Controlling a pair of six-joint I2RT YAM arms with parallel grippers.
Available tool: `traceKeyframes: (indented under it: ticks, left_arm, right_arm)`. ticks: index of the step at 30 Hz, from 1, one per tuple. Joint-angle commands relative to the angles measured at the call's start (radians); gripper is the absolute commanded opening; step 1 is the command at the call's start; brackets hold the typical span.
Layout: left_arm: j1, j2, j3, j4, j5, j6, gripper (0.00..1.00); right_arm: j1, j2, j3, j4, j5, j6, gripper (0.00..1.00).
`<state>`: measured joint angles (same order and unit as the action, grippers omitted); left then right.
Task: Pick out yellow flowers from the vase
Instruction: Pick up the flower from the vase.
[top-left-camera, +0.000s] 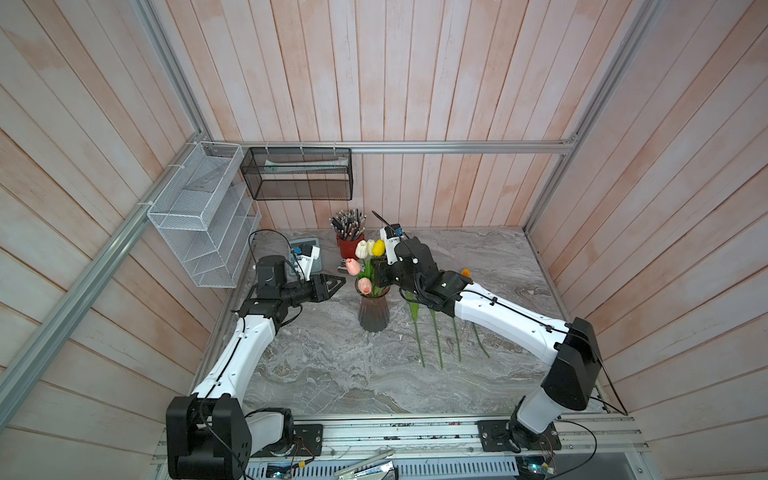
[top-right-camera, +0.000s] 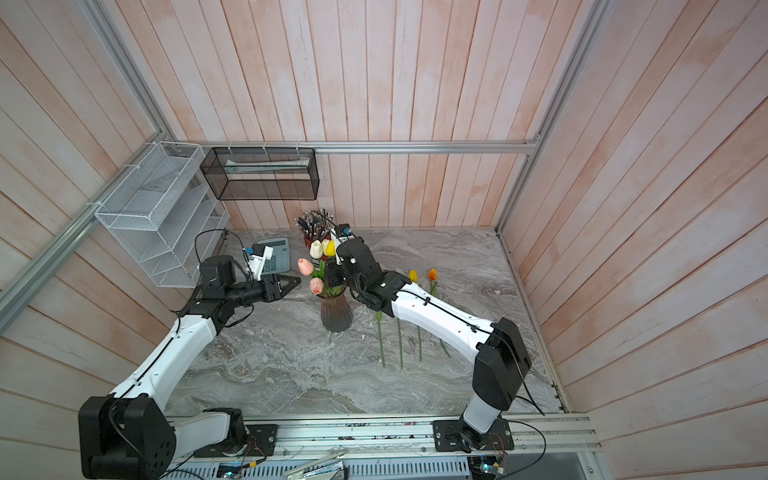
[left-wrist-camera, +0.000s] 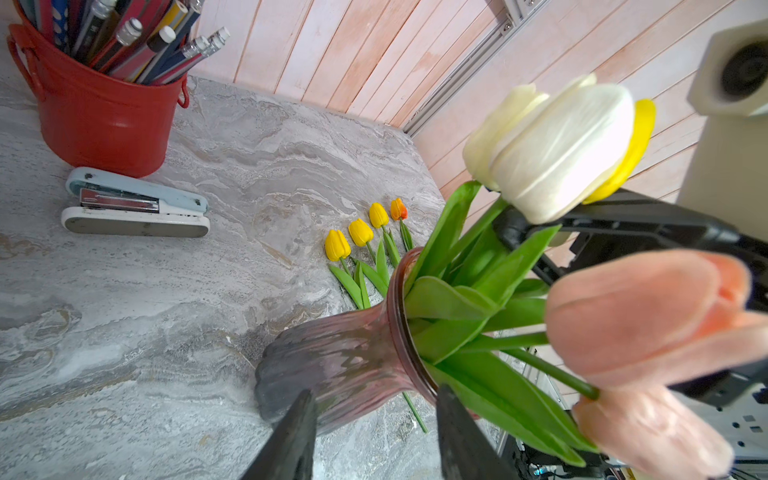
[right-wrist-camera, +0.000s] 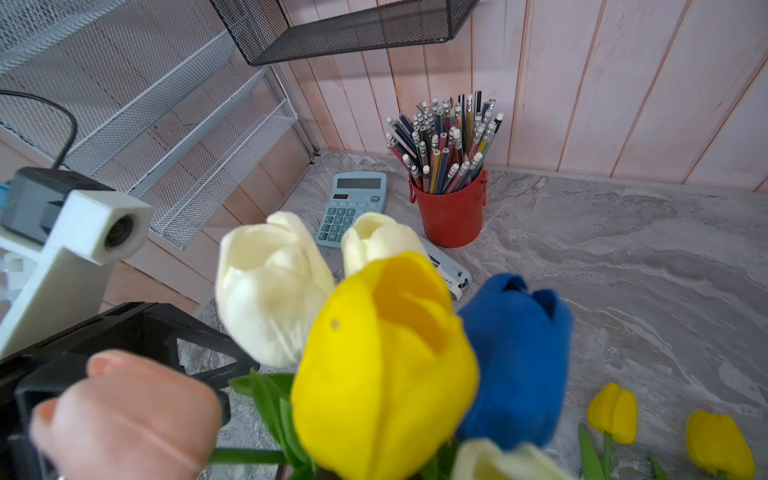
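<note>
Right arm (top-left-camera: 505, 318) angles from lower right, right gripper (top-left-camera: 378, 272) pinched closed above the vase (top-left-camera: 373, 313); left gripper (top-left-camera: 338, 282) level, fingers (left-wrist-camera: 291, 436) parted.

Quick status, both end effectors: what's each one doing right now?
Left end effector: open, holding nothing, short of the vase.
Right end effector: shut, apparently on the stem of the yellow tulip.
</note>
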<state>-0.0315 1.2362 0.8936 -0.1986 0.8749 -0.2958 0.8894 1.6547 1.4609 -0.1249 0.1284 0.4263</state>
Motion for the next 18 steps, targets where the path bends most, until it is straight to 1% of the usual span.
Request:
traceKeyframes:
  ticks: [1,6,11,18]
  left_arm:
    - [0.004,0.012,-0.012,0.032,0.037,-0.006,0.48]
    - [-0.001,0.017,-0.012,0.035,0.05,-0.005,0.48]
    - [-0.024,0.025,-0.003,0.02,0.053,0.008,0.48]
    - [-0.048,0.051,0.013,0.022,0.055,0.001,0.48]
  right_arm:
    - [0.003,-0.047,-0.02,0.031,-0.02,-0.033,0.03]
    - [0.003,-0.088,-0.051,0.062,-0.052,-0.06,0.03]
    - [0.003,-0.13,-0.086,0.098,-0.074,-0.091,0.03]
    - [0.003,-0.202,-0.1,0.097,-0.101,-0.179,0.03]
